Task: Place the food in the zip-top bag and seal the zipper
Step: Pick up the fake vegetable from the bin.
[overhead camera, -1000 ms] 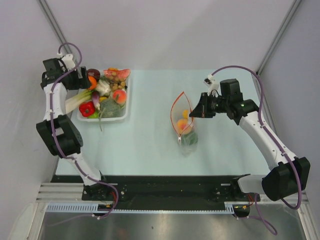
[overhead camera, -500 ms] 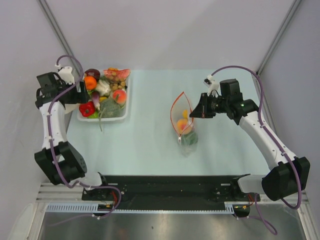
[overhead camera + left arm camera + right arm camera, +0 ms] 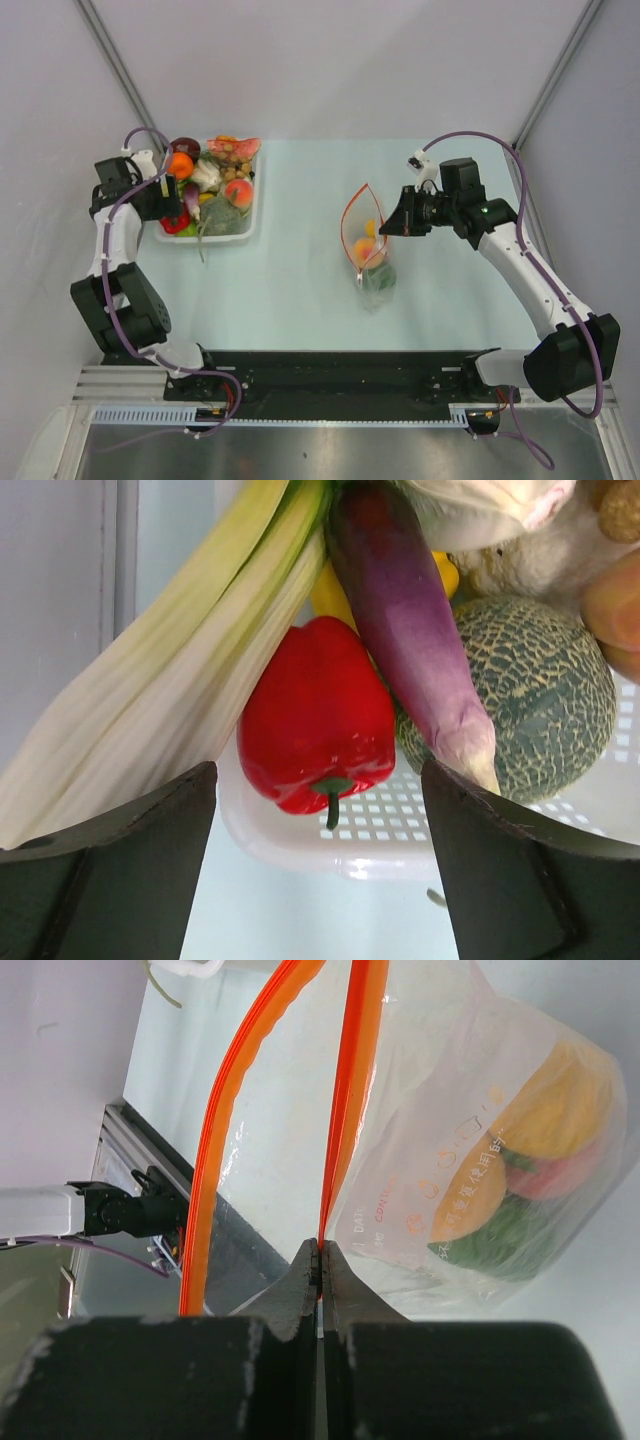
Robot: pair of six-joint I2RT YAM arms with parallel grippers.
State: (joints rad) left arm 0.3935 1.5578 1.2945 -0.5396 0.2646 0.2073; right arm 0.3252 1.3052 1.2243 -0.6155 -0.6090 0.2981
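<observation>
Left arm [image 3: 105, 240] is folded up tight on its side of the pale counter [image 3: 300, 290]. The elbow is tucked low near the base, the forearm runs up the left edge, and the wrist is bent so the left jaws point right, at the near-left corner of the white perforated plastic tray [image 3: 228, 237]. The left wrist cam shows both dark fingers [image 3: 110, 880] spread wide with nothing between them. They're hanging over the tray.

Dead ahead of them is a shiny red toy bell pepper [image 3: 318, 730], stem toward the camera. A pale green leek stalk [image 3: 170, 680] leans over it on one side and a long purple eggplant [image 3: 400, 610] on the other. A netted green melon [image 3: 545, 700] sits right behind the eggplant.

Right arm [image 3: 530, 270] stretches from its base up along the right side, then the wrist turns left toward the middle of the counter. The right jaws are pressed together on the thin orange-red zipper strip [image 3: 350, 1110] of the clear crinkly zip-top bag [image 3: 370, 262]. They're pinching one lip only, and the other lip [image 3: 230, 1110] bows away, so the mouth gapes open.

The bag sits centre-right on the counter. There's already food inside, something yellow-orange [image 3: 545, 1110] over something green [image 3: 500, 1240].
</observation>
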